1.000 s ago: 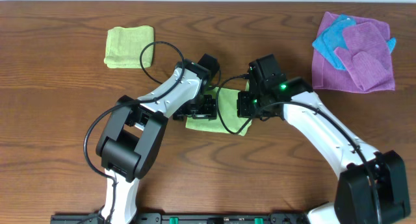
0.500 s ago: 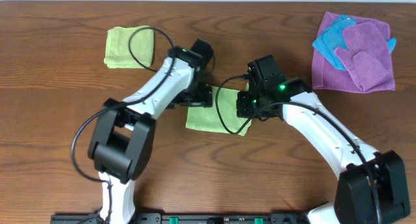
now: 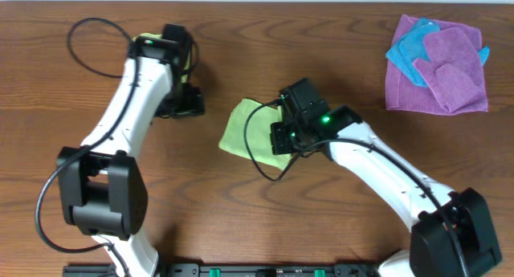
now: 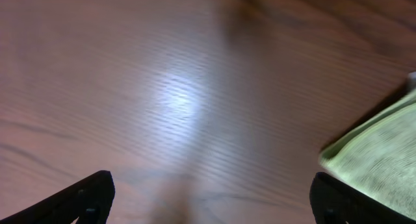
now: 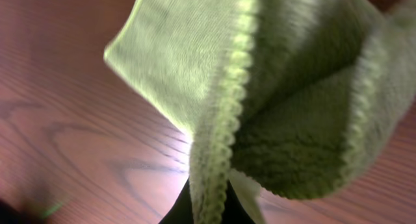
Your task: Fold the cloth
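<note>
My left gripper has swung away — jaws apart, empty. My right gripper stays clamped on 1 edge of the cloth, centre of the table — it must finish the fold alone.

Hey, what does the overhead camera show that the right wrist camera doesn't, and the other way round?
Overhead only: the purple and blue cloths at the table's far right, and both arms. Right wrist only: the green cloth has a scalloped hem that runs down into the right gripper. Both: the green cloth and the wooden table.
</note>
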Robot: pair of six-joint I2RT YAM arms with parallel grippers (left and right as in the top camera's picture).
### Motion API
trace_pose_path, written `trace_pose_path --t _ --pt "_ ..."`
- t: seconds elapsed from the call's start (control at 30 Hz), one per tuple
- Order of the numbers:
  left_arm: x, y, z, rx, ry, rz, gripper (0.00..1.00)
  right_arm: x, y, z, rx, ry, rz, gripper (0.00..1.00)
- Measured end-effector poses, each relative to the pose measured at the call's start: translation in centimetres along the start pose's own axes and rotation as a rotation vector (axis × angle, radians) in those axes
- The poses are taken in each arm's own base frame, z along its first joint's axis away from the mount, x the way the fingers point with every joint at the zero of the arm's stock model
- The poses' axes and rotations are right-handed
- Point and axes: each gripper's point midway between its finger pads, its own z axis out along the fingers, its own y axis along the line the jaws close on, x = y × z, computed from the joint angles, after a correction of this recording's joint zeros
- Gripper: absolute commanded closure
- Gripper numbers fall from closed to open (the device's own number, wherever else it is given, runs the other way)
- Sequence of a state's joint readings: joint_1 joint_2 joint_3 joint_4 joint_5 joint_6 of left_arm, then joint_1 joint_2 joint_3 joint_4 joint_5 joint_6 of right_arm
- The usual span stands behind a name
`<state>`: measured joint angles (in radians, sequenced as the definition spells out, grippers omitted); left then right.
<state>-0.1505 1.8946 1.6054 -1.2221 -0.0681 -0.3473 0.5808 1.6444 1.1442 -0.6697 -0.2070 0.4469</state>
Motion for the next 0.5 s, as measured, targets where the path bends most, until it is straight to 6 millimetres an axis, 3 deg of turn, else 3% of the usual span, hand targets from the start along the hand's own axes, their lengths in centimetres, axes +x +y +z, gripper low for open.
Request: trace_pose_path --t 0.2,0.5 --pt "-0.3 2.1 0.3 -0.006 0.021 -0.042 0.04 -1.4 1.8 0.2 -0.009 -0.086 -0.034 0.98" --pt "-0.2 1.6 0.3 0.027 0.030 -0.018 0.04 -2.9 3.0 0.4 -0.022 -0.159 -0.028 0.99"
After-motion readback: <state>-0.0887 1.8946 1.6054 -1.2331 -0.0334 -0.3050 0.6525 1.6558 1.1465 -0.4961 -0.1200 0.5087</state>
